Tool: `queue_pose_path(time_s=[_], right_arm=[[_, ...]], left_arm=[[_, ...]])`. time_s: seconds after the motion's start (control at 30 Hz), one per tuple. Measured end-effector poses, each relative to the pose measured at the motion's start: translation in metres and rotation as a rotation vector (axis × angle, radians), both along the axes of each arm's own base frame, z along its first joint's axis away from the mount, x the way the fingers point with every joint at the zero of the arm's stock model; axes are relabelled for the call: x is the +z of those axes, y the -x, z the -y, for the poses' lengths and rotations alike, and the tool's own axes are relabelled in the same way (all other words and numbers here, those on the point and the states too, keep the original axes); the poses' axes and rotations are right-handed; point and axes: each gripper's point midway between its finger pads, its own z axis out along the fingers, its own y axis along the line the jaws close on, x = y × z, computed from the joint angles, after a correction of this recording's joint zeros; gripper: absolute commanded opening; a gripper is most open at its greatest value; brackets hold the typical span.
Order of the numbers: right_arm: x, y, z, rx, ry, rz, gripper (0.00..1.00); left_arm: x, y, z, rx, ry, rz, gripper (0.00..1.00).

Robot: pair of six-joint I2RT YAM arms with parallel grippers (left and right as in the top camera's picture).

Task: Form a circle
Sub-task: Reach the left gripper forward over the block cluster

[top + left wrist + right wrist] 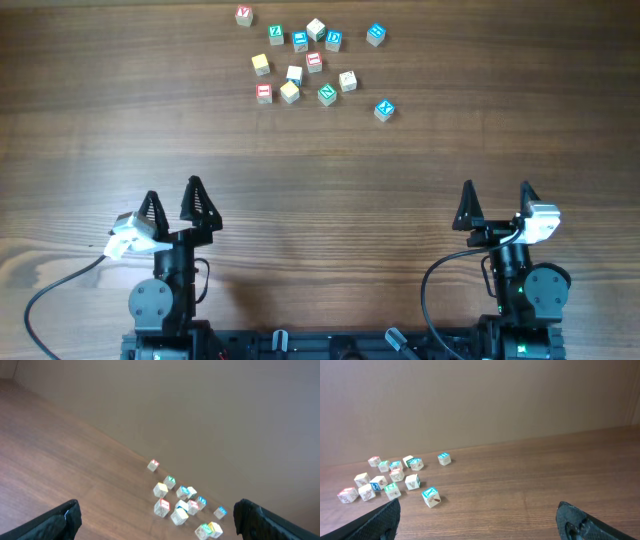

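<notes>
My own black fingertips (62, 520) sit nearest, one in each lower corner of either wrist view. My left gripper (172, 190) stands spread wide, holding nothing and touching nothing. My right gripper (496, 188) is the same, wide and empty. Both hang over the near side of the table (320, 200), one left and one right, well apart from each other.

The letter cubes (314, 62) lie on the far side, a little left of the middle and well apart from both pairs of jaws. They are a loose scatter, not a closed ring. A green-faced cube (327, 94) sits on the near side of the bunch, with a pale cube (289, 92) near it on the left. One blue cube (384, 109) strays out to the near right, and a red cube (244, 15) strays to the far left.

A broad stretch of open wood runs between my fingers and the cubes. In both wrist views the wood ends at a plain brown wall (480, 400) close behind the farthest cubes, so room is tight on that far side.
</notes>
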Motion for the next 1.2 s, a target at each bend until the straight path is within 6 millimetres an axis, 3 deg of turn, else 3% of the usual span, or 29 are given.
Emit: queue_pose_path(time_s=[0.1, 0.23, 0.4, 0.47, 0.57, 0.67, 0.8, 0.87, 0.97, 1.03, 1.1, 1.2], right_arm=[[0.0, 0.0, 0.0, 0.0, 0.0, 0.0, 1.0], [0.0, 0.0, 0.0, 0.0, 0.0, 0.001, 1.0], [0.0, 0.0, 0.0, 0.0, 0.0, 0.0, 1.0], [0.0, 0.0, 0.0, 0.0, 0.0, 0.002, 1.0], [0.0, 0.0, 0.0, 0.0, 0.0, 0.002, 1.0], [0.0, 0.0, 0.0, 0.0, 0.0, 0.002, 1.0], [0.001, 0.0, 0.0, 0.0, 0.0, 0.002, 1.0], [0.001, 0.0, 0.0, 0.0, 0.0, 0.002, 1.0], [0.001, 0.0, 0.0, 0.0, 0.0, 0.003, 1.0], [0.001, 0.0, 0.0, 0.0, 0.0, 0.002, 1.0], [0.001, 0.0, 0.0, 0.0, 0.0, 0.003, 1.0], [0.001, 0.0, 0.0, 0.0, 0.0, 0.003, 1.0]], left_arm=[[0.017, 0.005, 0.0, 0.003, -0.002, -0.019, 1.0], [0.07, 0.012, -0.001, 0.007, -0.031, -0.031, 1.0], [0.12, 0.003, -0.001, -0.004, -0.124, -0.255, 1.0], [0.149, -0.01, -0.001, -0.012, -0.169, -0.311, 1.0], [0.168, -0.028, -0.001, -0.036, -0.209, -0.495, 1.0], [0.188, -0.069, -0.001, -0.057, -0.227, -0.647, 1.0], [0.171, -0.126, 0.001, -0.094, -0.231, -0.886, 1.0], [0.153, -0.148, 0.003, -0.113, -0.225, -0.965, 1.0], [0.099, -0.18, 0.008, -0.159, -0.205, -1.118, 1.0], [0.044, -0.198, 0.014, -0.202, -0.183, -1.252, 1.0], [0.01, -0.212, 0.019, -0.222, -0.174, -1.312, 1.0], [-0.026, -0.233, 0.026, -0.252, -0.164, -1.336, 1.0]])
